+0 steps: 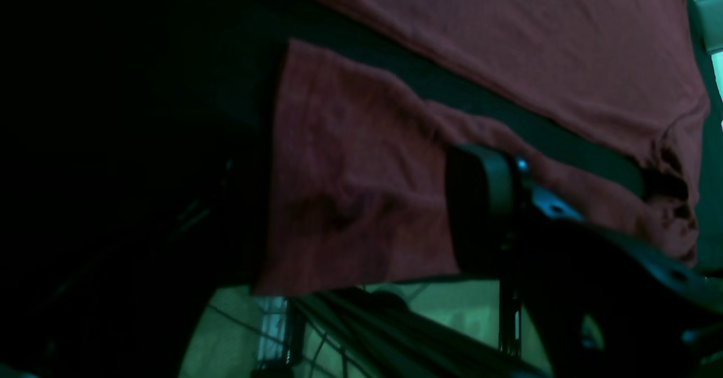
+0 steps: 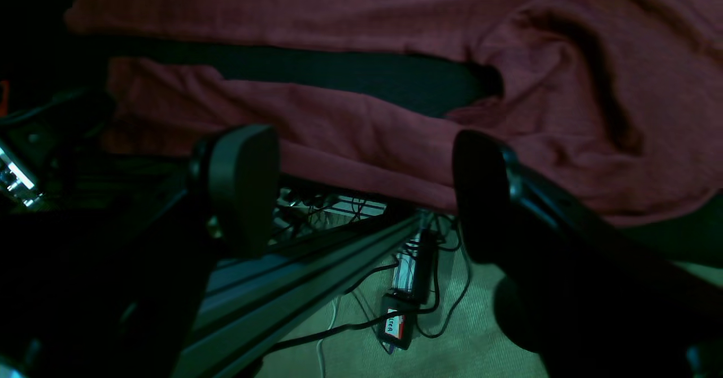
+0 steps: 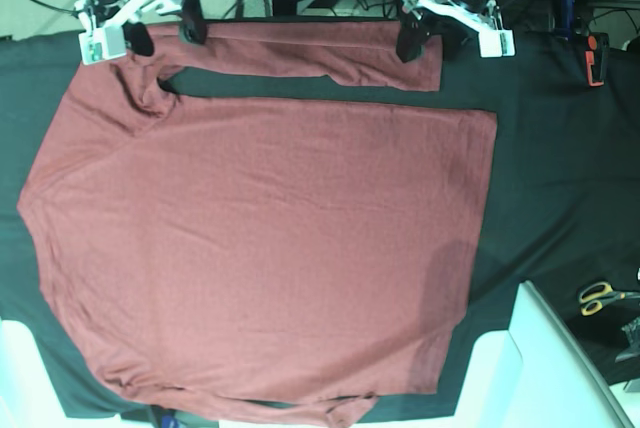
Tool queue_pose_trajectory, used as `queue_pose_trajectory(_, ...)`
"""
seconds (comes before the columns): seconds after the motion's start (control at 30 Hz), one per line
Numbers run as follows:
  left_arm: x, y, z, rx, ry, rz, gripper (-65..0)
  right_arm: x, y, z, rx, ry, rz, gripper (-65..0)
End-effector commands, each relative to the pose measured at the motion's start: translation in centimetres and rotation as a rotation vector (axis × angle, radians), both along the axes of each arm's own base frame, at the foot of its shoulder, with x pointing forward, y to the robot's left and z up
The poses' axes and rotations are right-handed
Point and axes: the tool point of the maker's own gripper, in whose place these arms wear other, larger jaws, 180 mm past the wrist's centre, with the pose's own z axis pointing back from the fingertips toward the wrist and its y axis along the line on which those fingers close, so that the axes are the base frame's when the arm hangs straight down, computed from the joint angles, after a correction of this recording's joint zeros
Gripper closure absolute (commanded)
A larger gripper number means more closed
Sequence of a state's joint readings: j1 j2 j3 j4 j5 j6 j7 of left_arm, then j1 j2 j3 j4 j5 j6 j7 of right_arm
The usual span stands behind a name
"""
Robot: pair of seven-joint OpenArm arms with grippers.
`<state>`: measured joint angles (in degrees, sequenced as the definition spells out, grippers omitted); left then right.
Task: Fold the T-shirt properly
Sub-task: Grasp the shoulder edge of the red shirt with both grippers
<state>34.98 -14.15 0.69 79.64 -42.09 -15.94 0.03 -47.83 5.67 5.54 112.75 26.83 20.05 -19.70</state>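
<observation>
Risk: the sleeve [image 3: 300, 56] of the T-shirt [image 3: 260, 248] may slip at the far table [image 3: 560, 148] edge, since the left gripper [image 3: 430, 36] and right gripper [image 2: 361, 191] both stand apart, holding nothing.

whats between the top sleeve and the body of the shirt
A bare strip of the black table cloth separates the sleeve from the T-shirt body. It shows in the base view and in both wrist views.

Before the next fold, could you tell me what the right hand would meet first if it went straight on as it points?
Probably the shirt's sleeve: the open right hand points at its near edge over the table's rim, though depth is unclear.
</observation>
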Motion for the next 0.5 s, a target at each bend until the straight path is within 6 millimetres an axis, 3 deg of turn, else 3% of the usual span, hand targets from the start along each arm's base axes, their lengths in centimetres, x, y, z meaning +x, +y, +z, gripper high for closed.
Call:
queue_pose_trajectory(0.0, -0.4, -0.7, -0.3, -0.010, 0.026, -0.019, -43.3, 0.1, -0.1, 0.6, 0.009, -0.024, -0.001, -45.3)
queue_pose_trajectory(0.1, -0.3, -1.0, -0.4, -0.017, 0.025, -0.013, -42.1, 0.3, -1.2, 0.6, -0.014, -0.028, -0.025, -45.3)
queue_pose_trajectory(0.13, -0.3, -1.0, -0.4, -0.017, 0.025, -0.013, -38.5, 0.3, -1.6, 0.6, -0.022, -0.028, -0.033, -45.3)
queue_pose_trajectory(0.2, -0.2, -0.8, -0.4, -0.014, 0.024, -0.009, -27.8, 0.3, -2.5, 0.5, -0.035, -0.026, -0.053, -45.3)
queue_pose_trajectory(0.27, -0.1, -0.7, -0.3, -0.013, 0.021, -0.004, -11.4, 0.8, -3.9, 0.3, -0.060, -0.033, -0.082, -45.3)
queue_pose_trajectory(0.33, 0.4, -0.7, -0.2, -0.013, 0.012, -0.008, 0.0, 1.1, -5.4, -0.1, -0.082, -0.030, -0.118, -45.3)
queue_pose_trajectory(0.47, 0.7, -0.8, -0.1, -0.014, 0.007, -0.012, 0.0, 2.3, -8.4, -0.8, -0.100, -0.046, -0.255, -45.3)
